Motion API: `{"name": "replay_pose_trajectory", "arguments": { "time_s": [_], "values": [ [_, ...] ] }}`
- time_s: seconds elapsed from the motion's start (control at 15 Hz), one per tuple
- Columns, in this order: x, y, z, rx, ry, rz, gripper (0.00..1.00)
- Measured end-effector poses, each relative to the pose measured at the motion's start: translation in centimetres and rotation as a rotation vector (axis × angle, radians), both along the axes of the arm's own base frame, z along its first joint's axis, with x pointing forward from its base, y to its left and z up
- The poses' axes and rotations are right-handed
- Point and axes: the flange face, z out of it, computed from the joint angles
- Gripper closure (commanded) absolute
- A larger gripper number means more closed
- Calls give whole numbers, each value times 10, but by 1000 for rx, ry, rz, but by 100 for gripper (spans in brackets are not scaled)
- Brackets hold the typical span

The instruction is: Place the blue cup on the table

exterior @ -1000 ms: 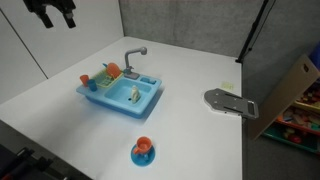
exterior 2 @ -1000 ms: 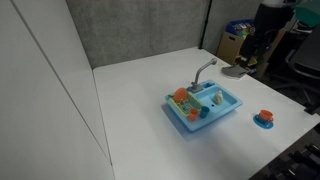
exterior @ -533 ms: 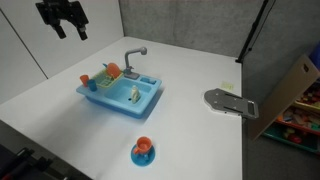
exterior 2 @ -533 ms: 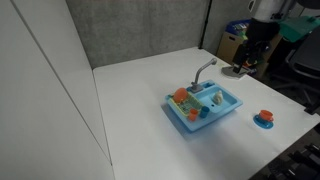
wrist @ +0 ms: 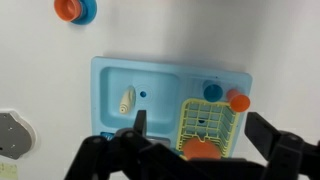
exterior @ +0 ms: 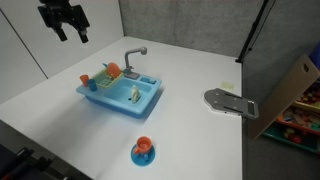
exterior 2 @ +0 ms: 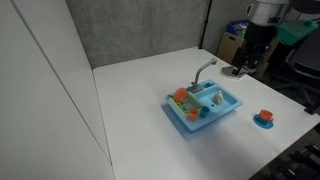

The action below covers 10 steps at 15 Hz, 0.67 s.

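- The gripper [exterior: 65, 18] is hanging high above the table [exterior: 50, 115], well apart from everything on it, with its jaws standing wide apart and nothing between them.
- In the wrist view the gripper [wrist: 196, 120] is looking straight down on the blue toy sink [wrist: 140, 80], so the reach for the cup is judged not yet begun.
- The blue cup [wrist: 213, 91] is sitting at the rack end of the sink, just beside the yellow dish rack [wrist: 205, 125] and touching, or nearly touching, a small orange cup [wrist: 238, 100].
- That crowding is posing the main risk: jaws coming down this wide could close on the orange cup as well, or take it instead.
- A finger could also be landing on the rack or the sink rim, which would stop the descent short or drag the light toy sink across the table.
- The cup is tiny and round, so an off-centre squeeze would likely be squirting it sideways or tipping it into the basin.
- The faucet [exterior: 133, 55] is standing tall behind the basin and could be struck on a slanted approach.
- The orange cup on a blue saucer [exterior: 143, 150] and the grey plate [exterior: 230, 102] are lying well apart from the sink, leaving bare tabletop for the set-down.
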Motion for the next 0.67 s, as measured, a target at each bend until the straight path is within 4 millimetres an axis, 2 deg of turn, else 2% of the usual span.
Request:
{"name": "replay_pose_trajectory", "arguments": {
  "time_s": [0.33, 0.67],
  "values": [
    [3, -2, -8, 15, 8, -1, 0],
    [7, -6, -24, 63, -10, 31, 0]
  ]
}}
